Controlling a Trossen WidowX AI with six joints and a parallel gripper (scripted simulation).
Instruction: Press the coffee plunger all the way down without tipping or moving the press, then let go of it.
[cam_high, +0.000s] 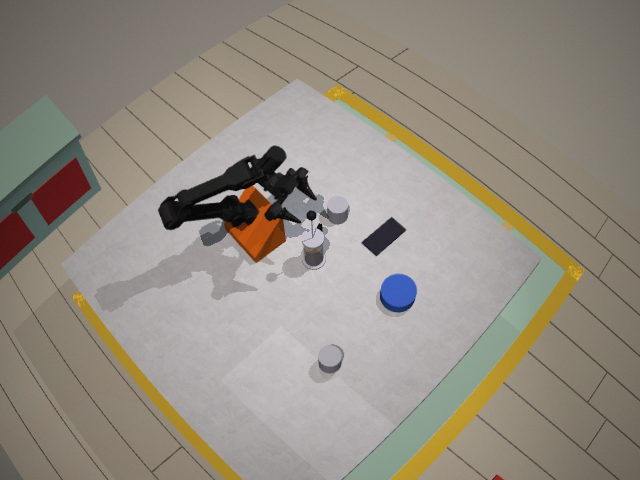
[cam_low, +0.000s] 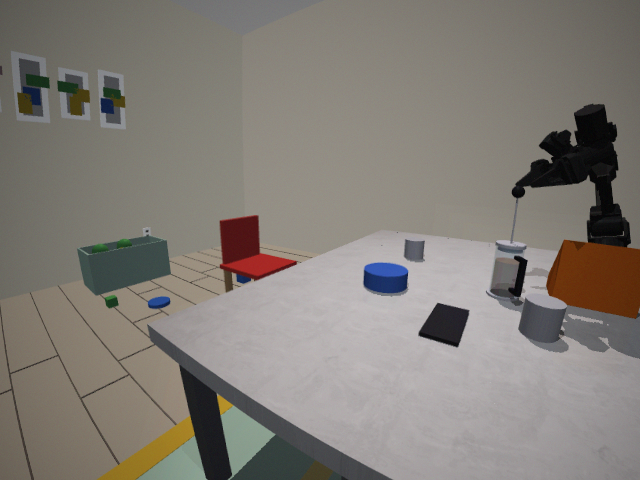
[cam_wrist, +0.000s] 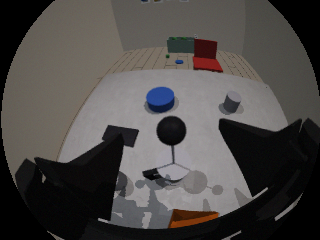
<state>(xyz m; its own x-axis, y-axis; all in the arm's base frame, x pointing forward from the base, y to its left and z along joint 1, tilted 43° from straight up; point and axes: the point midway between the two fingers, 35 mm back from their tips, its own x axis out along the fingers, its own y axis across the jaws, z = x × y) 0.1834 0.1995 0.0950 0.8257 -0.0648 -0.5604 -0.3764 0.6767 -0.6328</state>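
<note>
Tool: the black parallel-jaw gripper (cam_wrist: 172, 154) stands spread wide with nothing between its fingers; in the wrist view the two dark fingers flank the knob on either side without touching it.
Press: the clear glass coffee press with a black side handle (cam_low: 507, 271) stands upright on the pale grey table top (cam_low: 330, 372), just beside the orange wedge-shaped block (cam_low: 594, 276) and near a grey cylinder (cam_low: 541, 317).
Plunger: the thin metal rod (cam_low: 513, 219) rises straight from the lid, fully raised, and ends in a small round black knob (cam_low: 517, 192).
Relation: in the exterior view the fingertips sit at the knob's height, just at its upper edge; whether they touch it cannot be told.
Handling: the carafe looks light, narrow-based and fragile, so any sideways push on the long raised rod would probably lever it over or slide it.
Knob: small, smooth and round, likely slippery under a pinch.
Where to hold: on the knob itself, closing evenly from both sides or bearing on its crown, never on the rod or glass.
Force: should run straight down the rod's line, slowly, as the dark liquid will resist.
Bystanders: a blue round puck (cam_low: 385, 276), a flat black slab (cam_low: 444, 323) and a second grey cylinder (cam_low: 414, 249) lie well apart from the press.
</note>
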